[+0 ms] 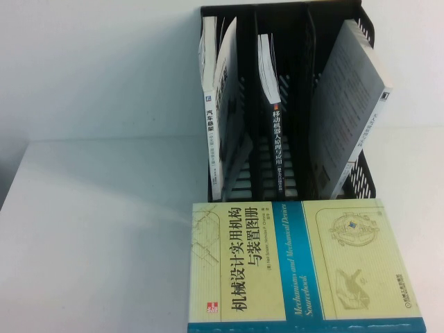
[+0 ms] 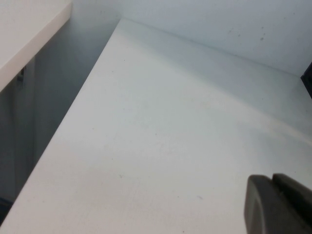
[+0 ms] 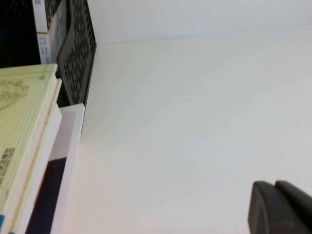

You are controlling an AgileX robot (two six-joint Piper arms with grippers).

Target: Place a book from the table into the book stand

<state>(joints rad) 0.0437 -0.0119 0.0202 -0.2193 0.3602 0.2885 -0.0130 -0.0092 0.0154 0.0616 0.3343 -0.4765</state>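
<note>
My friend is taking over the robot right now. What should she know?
Left gripper: shut, holding nothing, over bare table, out of the high view.
Right gripper: looks shut, empty, over the table right of the stand.
Green book: lies flat on another book in front of the stand.
Stand: books already stand in all three slots.
Done: nothing yet, neither gripper touches the green book.
Left: grasp a book from the table and slide it upright into a slot.

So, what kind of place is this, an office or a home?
Probably an office or lab desk: a black mesh book stand holding technical books, a mechanical design book lying on a plain white table.
</note>
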